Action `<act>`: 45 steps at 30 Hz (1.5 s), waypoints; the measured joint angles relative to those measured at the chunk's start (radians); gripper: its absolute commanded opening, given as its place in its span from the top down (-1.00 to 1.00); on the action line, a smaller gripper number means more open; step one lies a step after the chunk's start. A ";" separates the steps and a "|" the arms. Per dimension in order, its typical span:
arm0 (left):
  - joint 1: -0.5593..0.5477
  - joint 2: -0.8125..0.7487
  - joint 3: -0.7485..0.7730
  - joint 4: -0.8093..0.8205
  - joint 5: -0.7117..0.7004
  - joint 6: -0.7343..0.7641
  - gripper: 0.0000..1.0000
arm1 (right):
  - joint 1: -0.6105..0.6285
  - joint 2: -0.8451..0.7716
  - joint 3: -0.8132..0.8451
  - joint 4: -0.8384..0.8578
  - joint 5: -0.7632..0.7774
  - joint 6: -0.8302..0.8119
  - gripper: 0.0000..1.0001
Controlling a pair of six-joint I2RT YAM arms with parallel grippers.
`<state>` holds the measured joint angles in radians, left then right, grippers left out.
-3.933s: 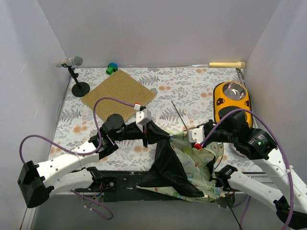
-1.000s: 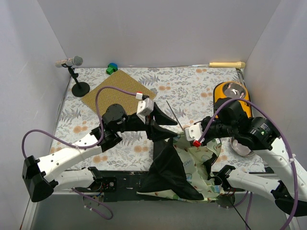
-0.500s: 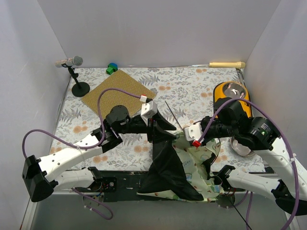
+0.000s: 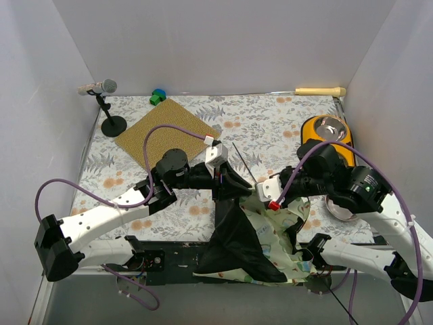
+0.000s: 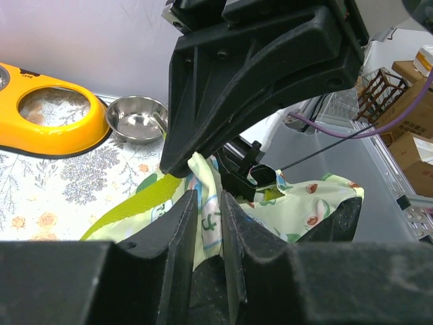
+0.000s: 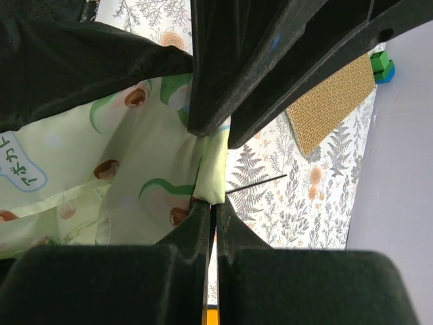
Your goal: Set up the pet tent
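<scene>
**Left gripper [image 4: 235, 185] closing and right gripper [image 4: 254, 194] clamped on the pet tent [image 4: 272, 229]**

The left gripper [image 5: 208, 204] is seen in its own wrist view with its fingers [image 5: 177, 227] drawn close. A fold of the pale printed fabric lies in the narrow gap between them. The right gripper [image 6: 210, 218] is pressed almost fully together, and an edge of the cream-green cloth is nipped between its fingers [image 6: 193, 230]. In the top view the two sets of fingertips are brought just beside each other, over the upper edge of the tent. Each gripper's black body fills the upper part of the other's wrist view.

The pet tent [image 5: 301, 203] is found collapsed at the near middle of the table [image 4: 270, 125], between the two arms. It is heaped rather than standing. Its black underside [image 4: 233, 237] is turned up on the left of the heap, and the printed fabric is spread to the right. The fabric reaches down to the table's near edge. A lime-green strip of lining [image 5: 128, 210] is shown in the left wrist view. A thin black pole [image 4: 244, 162] is seen slanting out from near the grippers toward the far side of the table. It is also caught in the right wrist view [image 6: 256, 183].

A brown mat [image 4: 166, 133] is laid at the far left, well apart from the tent. An orange bowl holder [image 4: 344, 146] is placed at the right. A steel bowl [image 5: 137, 120] is set just beside the holder.
</scene>
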<state>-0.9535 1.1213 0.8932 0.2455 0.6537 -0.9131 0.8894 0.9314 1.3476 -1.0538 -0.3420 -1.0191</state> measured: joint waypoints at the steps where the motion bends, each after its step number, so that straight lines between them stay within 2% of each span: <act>1: -0.001 0.001 0.000 0.003 0.000 0.000 0.62 | 0.006 0.000 -0.005 0.006 0.003 0.002 0.97; 9: -0.024 0.025 0.004 0.014 -0.011 -0.001 0.66 | 0.045 0.006 -0.010 0.018 0.030 0.030 0.97; 13: -0.034 0.044 0.015 0.003 -0.029 0.002 1.00 | 0.056 0.006 -0.010 0.011 0.056 0.049 0.97; 16: -0.034 0.047 0.018 -0.008 -0.052 0.005 1.00 | 0.060 0.006 -0.010 0.009 0.088 0.065 0.97; 20: -0.037 0.032 0.011 -0.014 -0.084 0.013 1.00 | 0.064 0.010 -0.011 0.013 0.106 0.080 0.25; 22: -0.035 0.002 -0.010 -0.011 -0.097 0.024 1.00 | 0.078 -0.001 -0.021 0.007 0.107 0.076 0.10; 23: -0.035 -0.017 -0.017 -0.009 -0.098 0.030 1.00 | 0.081 -0.005 -0.029 -0.004 0.112 0.079 0.08; 28: -0.039 -0.090 -0.021 -0.006 -0.089 0.063 1.00 | 0.082 -0.039 -0.069 -0.045 0.157 0.093 0.41; 30: -0.041 -0.089 -0.021 -0.001 -0.084 0.073 1.00 | 0.084 -0.049 -0.069 -0.045 0.165 0.105 0.62; 31: -0.041 -0.084 -0.021 0.001 -0.075 0.077 1.00 | 0.084 -0.051 -0.069 -0.045 0.172 0.116 0.64; 35: -0.044 -0.077 -0.021 -0.007 -0.050 0.092 1.00 | 0.080 -0.021 -0.054 -0.051 0.200 0.190 0.97; 39: -0.037 -0.079 -0.019 -0.018 -0.036 0.105 1.00 | 0.074 0.023 -0.016 -0.070 0.210 0.229 0.97; 41: -0.034 -0.075 -0.013 -0.033 -0.030 0.108 0.86 | 0.074 0.026 -0.015 -0.077 0.208 0.230 0.97; 45: -0.032 -0.042 0.039 -0.090 -0.006 0.105 0.84 | 0.072 0.027 -0.022 -0.086 0.208 0.230 0.97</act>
<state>-0.9859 1.0794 0.9318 0.1555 0.6479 -0.8078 0.9619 0.9585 1.3254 -1.1400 -0.1341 -0.7887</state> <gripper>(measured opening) 0.078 0.055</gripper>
